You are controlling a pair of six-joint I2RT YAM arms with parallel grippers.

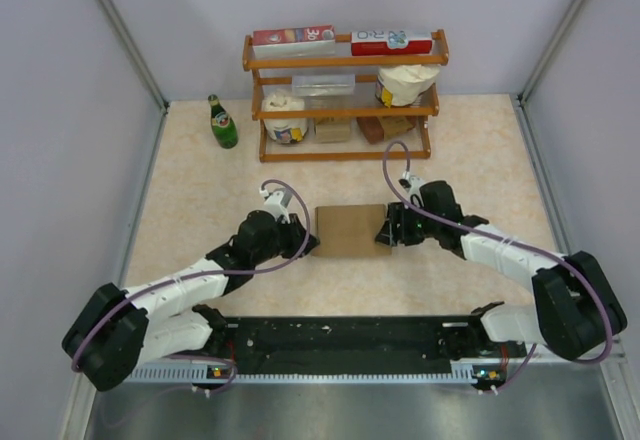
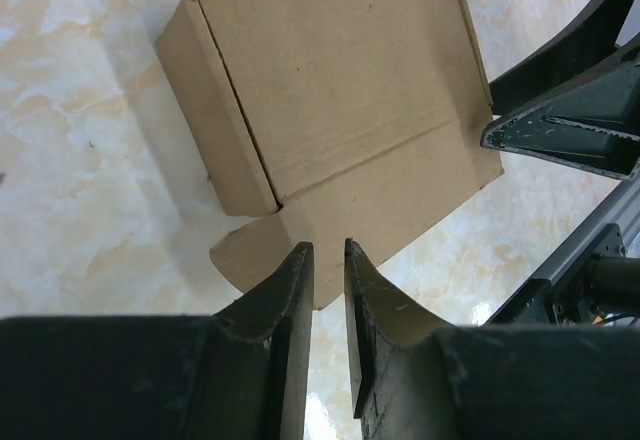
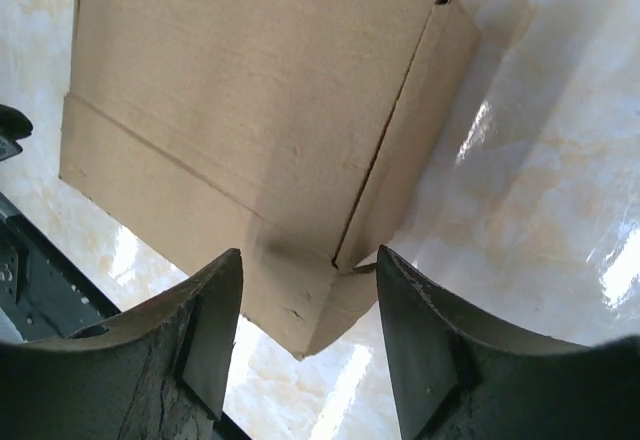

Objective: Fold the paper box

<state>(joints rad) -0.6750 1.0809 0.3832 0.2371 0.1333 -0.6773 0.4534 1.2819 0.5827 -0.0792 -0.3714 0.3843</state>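
Nearest the bases, the left gripper (image 2: 325, 255) is holding its fingers drawn to a narrow slit right at the corner of a loose flap. Its own wrist view is not showing whether cardboard is pinched between them, so I cannot tell. The right gripper (image 3: 308, 260) is standing with its jaws spread wide, straddling the opposite near corner of the paper box (image 1: 350, 230) without clamping it. That spread is plain only in the right wrist view; from overhead both grippers are just appearing as dark shapes pressed to the box's two ends. The box is lying flat on the table (image 1: 200, 190) between the two arms, lid panel up and side walls folded. Farther back, a green bottle (image 1: 222, 123) is standing beside a wooden shelf (image 1: 345, 61), which is carrying red-and-white cartons (image 1: 293, 37).
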